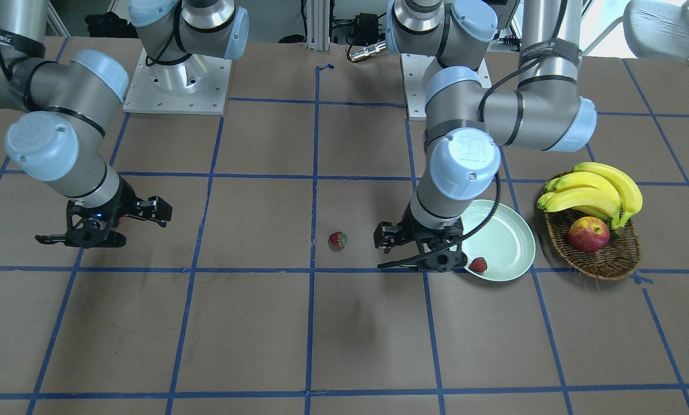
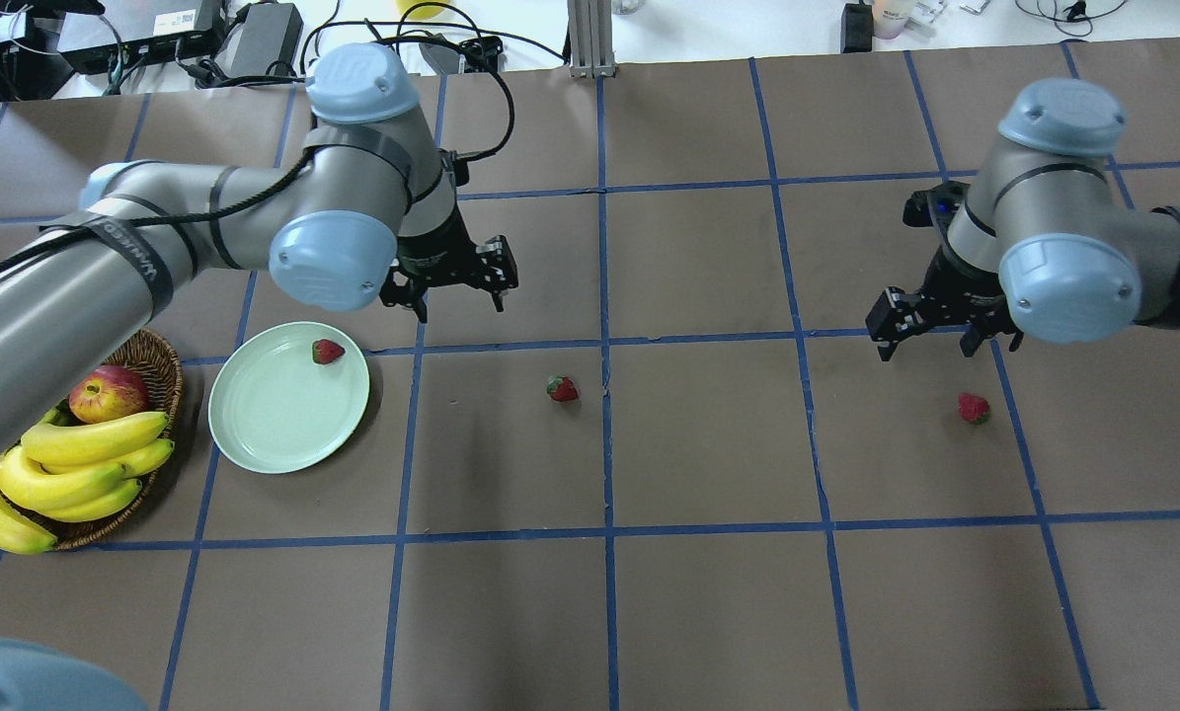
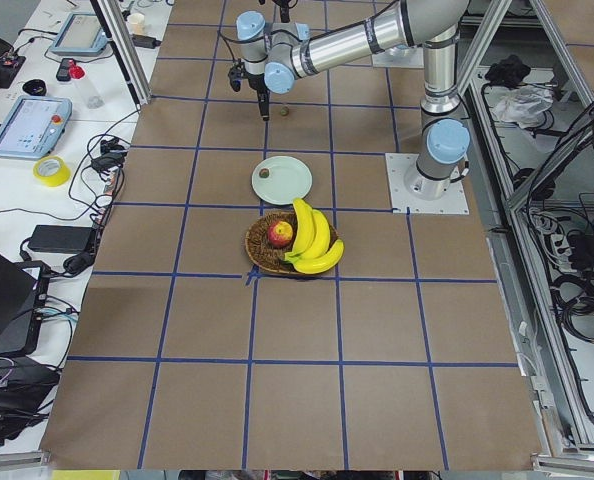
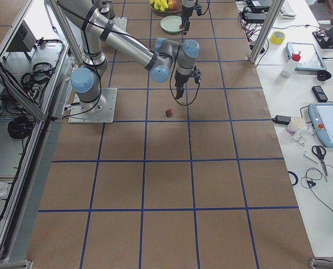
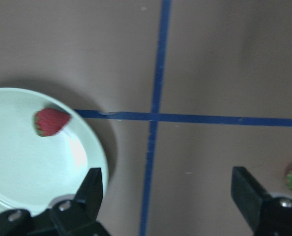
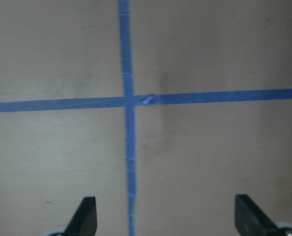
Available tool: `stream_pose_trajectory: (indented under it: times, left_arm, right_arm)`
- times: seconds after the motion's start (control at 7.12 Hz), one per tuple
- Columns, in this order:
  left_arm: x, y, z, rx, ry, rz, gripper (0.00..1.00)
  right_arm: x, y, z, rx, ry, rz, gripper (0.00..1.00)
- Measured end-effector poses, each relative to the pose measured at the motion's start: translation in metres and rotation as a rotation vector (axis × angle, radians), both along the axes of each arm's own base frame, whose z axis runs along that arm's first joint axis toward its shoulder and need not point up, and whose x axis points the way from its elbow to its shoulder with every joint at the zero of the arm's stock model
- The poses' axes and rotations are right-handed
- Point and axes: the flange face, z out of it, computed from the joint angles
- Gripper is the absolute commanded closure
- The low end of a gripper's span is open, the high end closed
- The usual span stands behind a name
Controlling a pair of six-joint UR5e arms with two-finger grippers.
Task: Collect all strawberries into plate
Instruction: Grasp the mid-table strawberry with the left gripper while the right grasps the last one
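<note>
Now both my grippers are wide open and hold nothing. One strawberry (image 2: 328, 351) is already in the plate (image 2: 283, 434), close to its far right rim in the overhead view. Two more berries lie on the brown table (image 2: 708, 612).

The middle strawberry (image 2: 562, 388) sits near the blue line down the center of the table. It is to the right of my left gripper (image 2: 459, 301) and a little nearer in the overhead view. My left wrist camera shows it peeking in at the right edge, past my right finger (image 5: 251, 196), with the plate on the left. My left gripper is much closer to this berry than my right one is, so I think the left arm should get it. The plate is just on its other side, so the trip back is short.

The last strawberry (image 2: 974, 408) lies on the right side of the table, near my right gripper (image 2: 940, 341), a little to its right and nearer. It is well apart from the plate.

Both berries look small and almost round. I cannot tell which way they point, so I think my jaws can close from any side.
</note>
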Motion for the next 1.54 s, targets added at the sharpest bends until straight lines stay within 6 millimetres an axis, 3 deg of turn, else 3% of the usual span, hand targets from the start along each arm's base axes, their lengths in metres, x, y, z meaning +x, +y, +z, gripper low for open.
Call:
stream_pose_trajectory:
  times: [0.14,0.28,0.56,0.7,0.84,0.98,1.26,1.54]
  left_arm:
    - [-0.035,0.011,-0.018,-0.005,0.01,-0.061,0.07]
    - [-0.055,0.018,-0.033,-0.01,0.018,-0.142,0.07]
    - [-0.072,0.035,-0.058,0.011,0.022,-0.257,0.08]
    - [-0.071,0.046,-0.072,0.02,0.023,-0.247,0.08]
    - [-0.07,0.054,-0.084,0.023,0.025,-0.217,0.14]
    - [-0.069,0.059,-0.091,0.021,0.031,-0.197,0.14]
    - [-0.07,0.058,-0.09,0.008,0.037,-0.186,0.14]
    - [-0.071,0.056,-0.088,0.002,0.037,-0.183,0.26]
  right_arm:
    - [-0.031,0.011,-0.012,0.014,-0.019,0.0,0.04]
    - [-0.044,0.022,-0.027,0.014,-0.028,-0.003,0.04]
    - [-0.047,0.039,-0.054,-0.024,-0.02,0.022,0.15]
    - [-0.047,0.041,-0.061,-0.029,-0.018,0.03,0.39]
    - [-0.046,0.043,-0.064,-0.028,-0.018,0.033,0.7]
    - [-0.046,0.043,-0.065,-0.027,-0.017,0.037,0.83]
    - [-0.047,0.043,-0.063,-0.03,-0.011,0.036,0.84]
    - [-0.036,0.038,-0.054,-0.033,-0.005,-0.01,0.84]
